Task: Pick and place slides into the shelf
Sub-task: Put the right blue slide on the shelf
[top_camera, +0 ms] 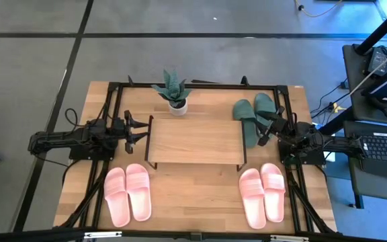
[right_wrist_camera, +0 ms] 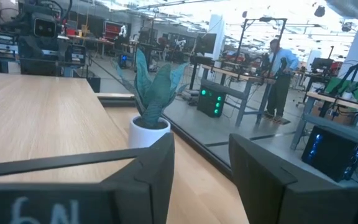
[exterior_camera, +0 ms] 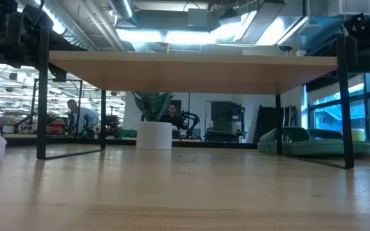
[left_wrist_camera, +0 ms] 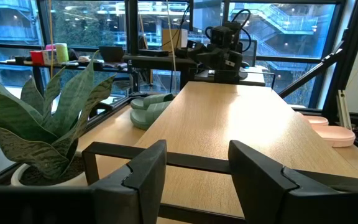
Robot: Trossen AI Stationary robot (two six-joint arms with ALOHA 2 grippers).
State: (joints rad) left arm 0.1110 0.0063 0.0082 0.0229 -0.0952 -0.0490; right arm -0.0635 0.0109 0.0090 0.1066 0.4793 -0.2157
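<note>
The shelf [top_camera: 195, 140] stands mid-table on its black wire legs; its top board also shows in the low view [exterior_camera: 191, 64]. A dark green pair of slides [top_camera: 254, 115] lies at the shelf's far right corner. One light pink pair [top_camera: 128, 193] lies near left, another [top_camera: 262, 193] near right. My left gripper [top_camera: 142, 129] is open, at the shelf's left end. My right gripper [top_camera: 266, 130] is open, at the shelf's right end, over the green pair. Neither touches anything.
A potted plant in a white pot [top_camera: 175, 94] stands behind the shelf at the far edge. A black frame rail [top_camera: 193, 85] runs along the far edge. People show in the room beyond, in the low view [exterior_camera: 82, 119] and the right wrist view [right_wrist_camera: 281, 71].
</note>
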